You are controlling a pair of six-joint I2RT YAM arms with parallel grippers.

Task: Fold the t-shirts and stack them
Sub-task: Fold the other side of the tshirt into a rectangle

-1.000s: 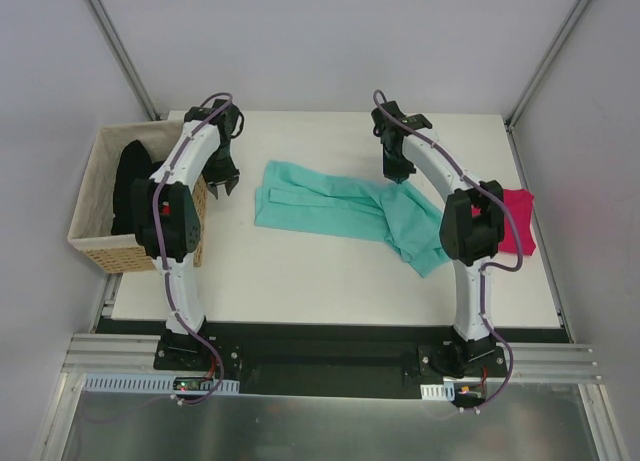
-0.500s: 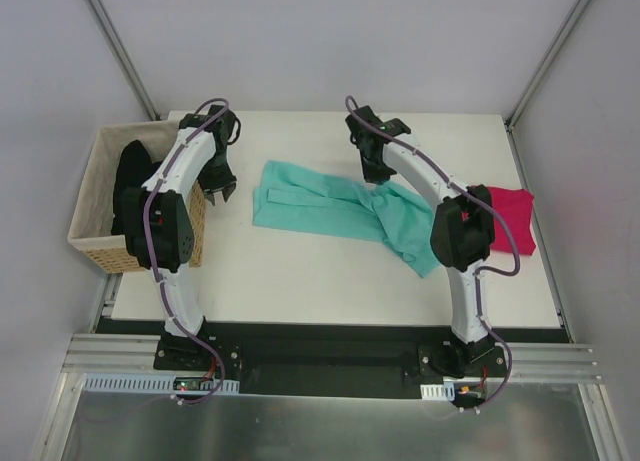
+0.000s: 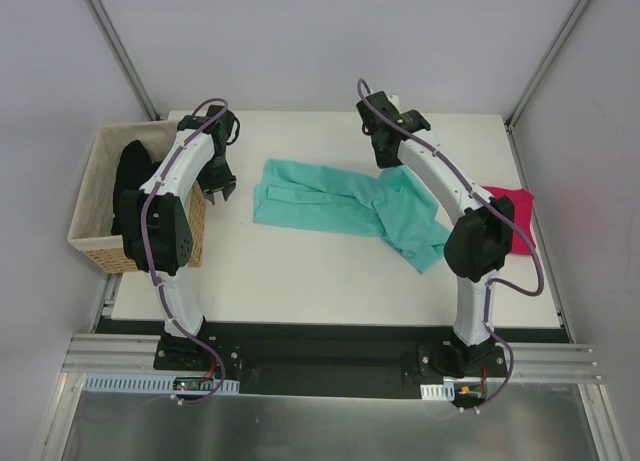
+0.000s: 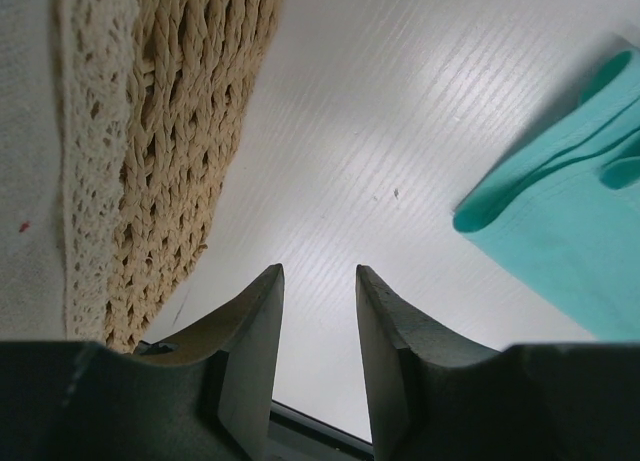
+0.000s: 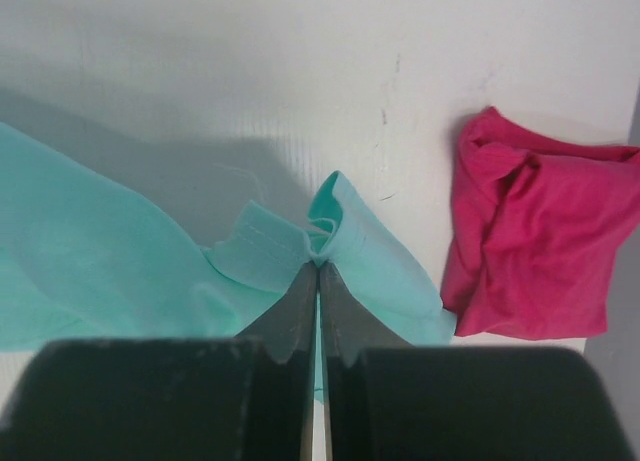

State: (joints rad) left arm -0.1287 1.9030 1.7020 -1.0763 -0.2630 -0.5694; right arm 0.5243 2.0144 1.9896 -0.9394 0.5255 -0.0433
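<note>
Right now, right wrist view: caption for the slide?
Right gripper, shut, pinches a fold of the teal t-shirt; magenta t-shirt lies folded beside it on the table.

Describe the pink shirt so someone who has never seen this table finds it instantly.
Look at the white table, then its right edge beside the right arm. The magenta t-shirt lies there in a folded packet. Unlike the teal t-shirt spread across the middle, it is folded small and bright pink.

The right gripper is pinched tight on a bunched fold of the teal t-shirt. The folded pink t-shirt lies at 3 o'clock on the white worktop.
</note>
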